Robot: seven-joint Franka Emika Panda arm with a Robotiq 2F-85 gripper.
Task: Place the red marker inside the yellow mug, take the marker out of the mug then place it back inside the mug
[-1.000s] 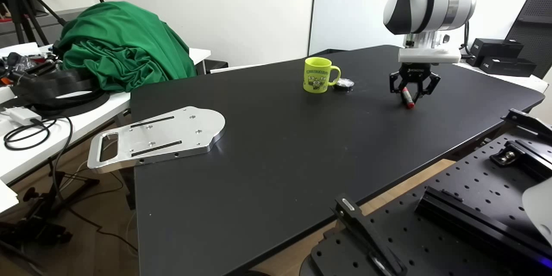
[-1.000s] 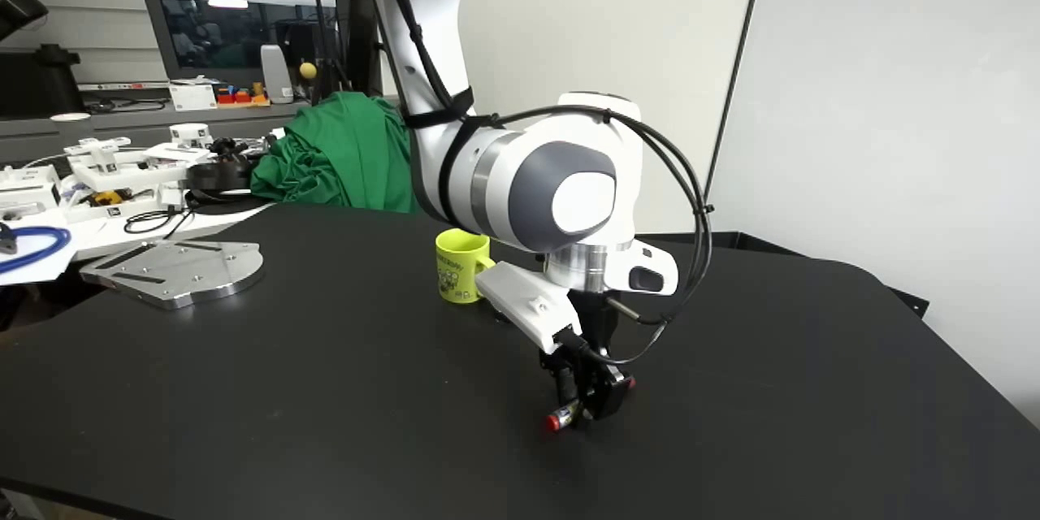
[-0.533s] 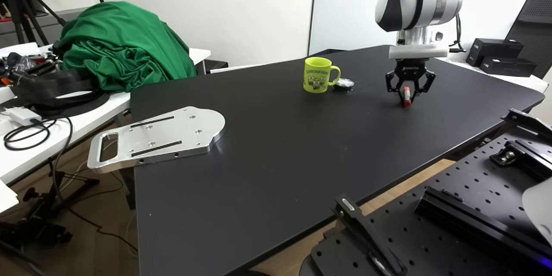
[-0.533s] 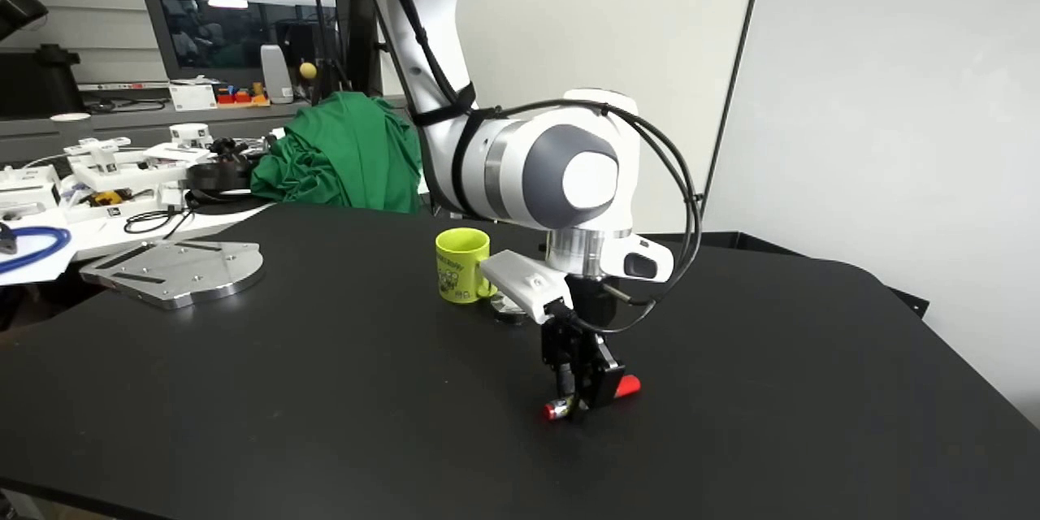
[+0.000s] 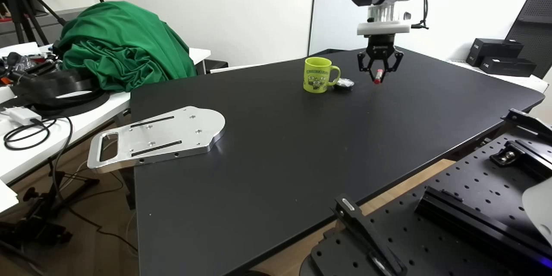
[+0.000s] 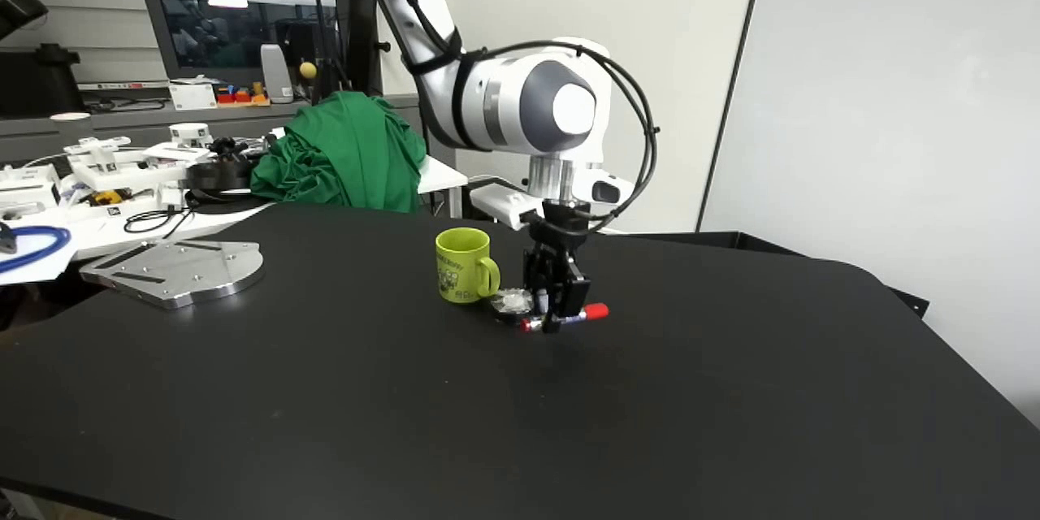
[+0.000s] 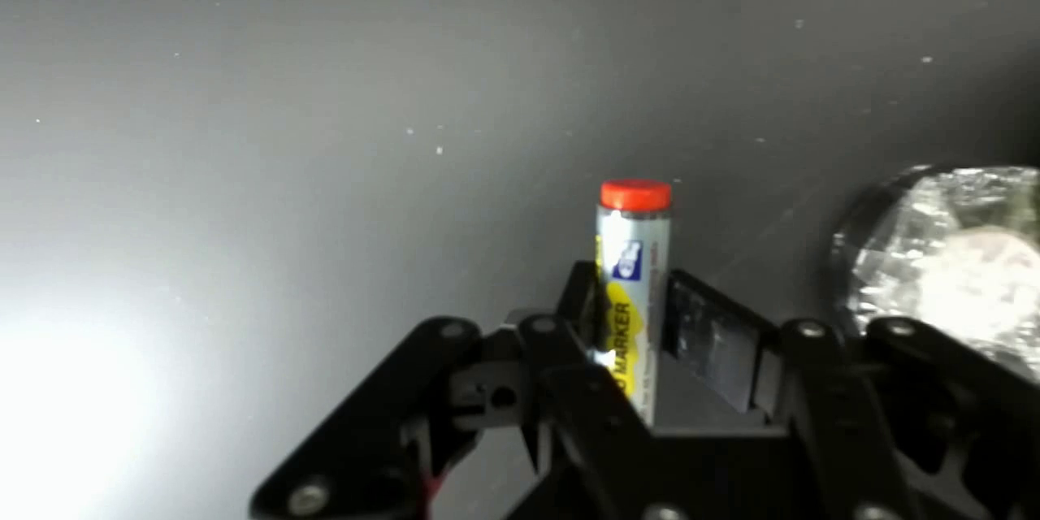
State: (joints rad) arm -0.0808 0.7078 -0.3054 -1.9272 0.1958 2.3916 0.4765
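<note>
Over the bench point(image 5: 267, 138), the tool point(image 5: 378, 79) is pinching the marker point(image 7: 632, 292), jaws nearly closed; the marker's long axis is running roughly level, while the mug point(image 5: 316, 75) (just beyond a shiny disc point(image 5: 343, 84)) is standing upright, presumably calling for a tilt.

- Arm point(image 6: 439, 97) slanting down from the top of the frame, left of centre, in an exterior view, wrist point(image 6: 561, 110) bent.
- Gripper point(image 5: 378, 78) pointing down, upper right, in an exterior view.
- Fingers point(image 7: 715, 345) nearly together in the wrist view.
</note>
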